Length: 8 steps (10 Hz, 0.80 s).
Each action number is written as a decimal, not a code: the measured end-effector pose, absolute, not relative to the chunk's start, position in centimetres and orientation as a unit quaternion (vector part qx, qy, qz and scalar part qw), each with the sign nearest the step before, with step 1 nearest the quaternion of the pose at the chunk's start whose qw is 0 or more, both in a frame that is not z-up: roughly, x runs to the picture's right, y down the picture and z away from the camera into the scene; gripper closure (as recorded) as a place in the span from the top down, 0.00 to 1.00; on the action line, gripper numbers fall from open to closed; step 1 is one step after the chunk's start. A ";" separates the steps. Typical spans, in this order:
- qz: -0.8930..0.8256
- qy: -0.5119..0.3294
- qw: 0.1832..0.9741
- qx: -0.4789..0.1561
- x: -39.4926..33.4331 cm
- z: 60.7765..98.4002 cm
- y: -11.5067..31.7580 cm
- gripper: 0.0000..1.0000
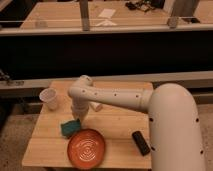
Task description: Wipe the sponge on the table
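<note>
The sponge (69, 128) lies flat on the desk (117, 126), left of centre, with the orange plate (87, 148) just beside its near right corner. The arm (115, 97) reaches in from the right and bends down, so the gripper (79, 118) sits right at the sponge's far right edge. It is either touching the sponge or just over it. Whether the gripper is clenched on the sponge or released, I cannot tell.

This fits two stages. The gripper may be closing in to take hold of the sponge, or it may be pressing the sponge to the planks in the middle of a wipe.

Either way, wiping calls for the sponge to stay flat and pressed down while it slides over bare wood. The open planks lie to the far side and to the right. The plate crowds the near side, so a stroke that way would likely bump it. A paper cup (49, 98) stands at the far left corner and a black block (141, 143) lies near right, both well apart from the sponge.
</note>
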<state>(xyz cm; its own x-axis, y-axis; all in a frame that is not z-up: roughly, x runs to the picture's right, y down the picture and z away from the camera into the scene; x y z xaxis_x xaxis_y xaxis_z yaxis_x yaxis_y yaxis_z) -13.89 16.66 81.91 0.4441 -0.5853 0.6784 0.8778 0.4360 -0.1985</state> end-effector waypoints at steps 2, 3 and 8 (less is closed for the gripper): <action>-0.447 -0.267 0.808 -0.275 -13.4 82.0 16.5 0.04; -0.441 -0.266 0.812 -0.275 -12.8 82.2 16.3 0.04; -0.429 -0.263 0.819 -0.274 -11.9 82.8 15.2 0.04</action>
<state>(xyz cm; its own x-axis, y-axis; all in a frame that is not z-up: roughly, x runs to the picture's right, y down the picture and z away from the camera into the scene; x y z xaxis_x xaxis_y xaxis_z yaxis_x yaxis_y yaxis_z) -11.94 15.24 82.81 0.4927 -0.5592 0.6668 0.8479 0.4808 -0.2233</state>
